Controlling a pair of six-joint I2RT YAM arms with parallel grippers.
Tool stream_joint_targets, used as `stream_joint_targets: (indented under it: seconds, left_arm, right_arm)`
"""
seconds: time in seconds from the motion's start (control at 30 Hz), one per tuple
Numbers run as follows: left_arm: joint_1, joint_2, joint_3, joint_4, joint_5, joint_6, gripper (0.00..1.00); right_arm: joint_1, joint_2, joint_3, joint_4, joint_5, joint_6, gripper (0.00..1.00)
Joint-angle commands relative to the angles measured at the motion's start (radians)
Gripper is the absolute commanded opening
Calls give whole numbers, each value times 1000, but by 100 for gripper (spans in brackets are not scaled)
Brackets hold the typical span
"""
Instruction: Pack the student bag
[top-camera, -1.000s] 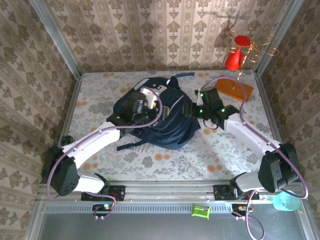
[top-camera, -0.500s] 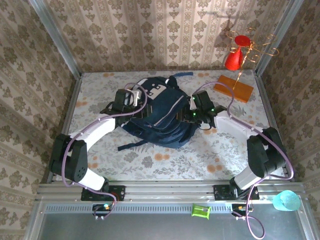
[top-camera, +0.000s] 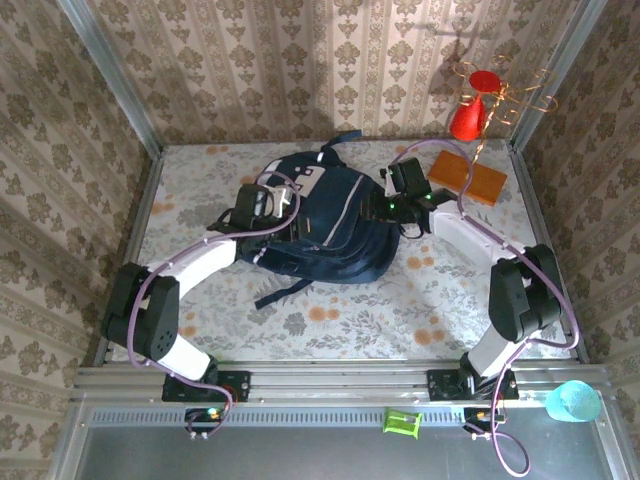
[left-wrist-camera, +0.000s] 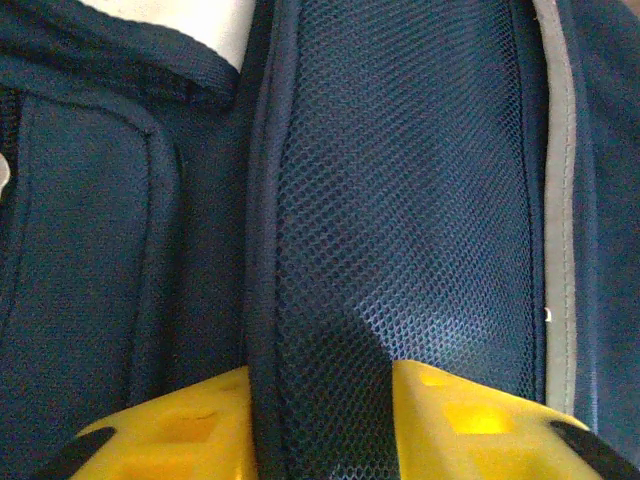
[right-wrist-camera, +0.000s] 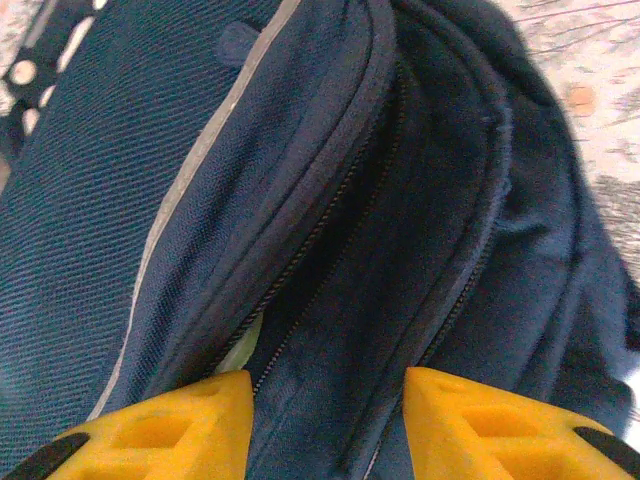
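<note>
The student bag (top-camera: 335, 225), a dark navy backpack with a white-grey patch (top-camera: 303, 180), lies in the middle of the table with a strap trailing toward the front. My left gripper (top-camera: 268, 205) is at the bag's left side. In the left wrist view it (left-wrist-camera: 320, 400) is open over a fold of the bag's navy mesh (left-wrist-camera: 400, 200). My right gripper (top-camera: 385, 205) is at the bag's right side. In the right wrist view it (right-wrist-camera: 328, 400) is open over a fabric fold beside a zipper (right-wrist-camera: 330, 210). A light stripe (right-wrist-camera: 190, 170) runs up the bag's front.
An orange wooden base (top-camera: 468, 177) lies at the back right corner. A red cone on a wire stand (top-camera: 472, 115) hangs over it. A teal cup (top-camera: 573, 402) and a small green object (top-camera: 402, 421) sit off the table at the front. Metal rails border the table.
The bag has slid toward the back wall. Only the right gripper moved back with it. The left jaws are still open over the mesh.
</note>
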Motion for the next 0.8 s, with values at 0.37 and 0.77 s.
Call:
stream_joint_targets:
  seconds: [0.37,0.77]
  left_arm:
    - [-54,-73,-126,123,-29,-157,2]
    - [-61,-127,-163,171,60,-250,0]
  right_arm:
    - [414,-266,-286,215,210,317,49]
    - [557,-36,-221,369,354,471,45]
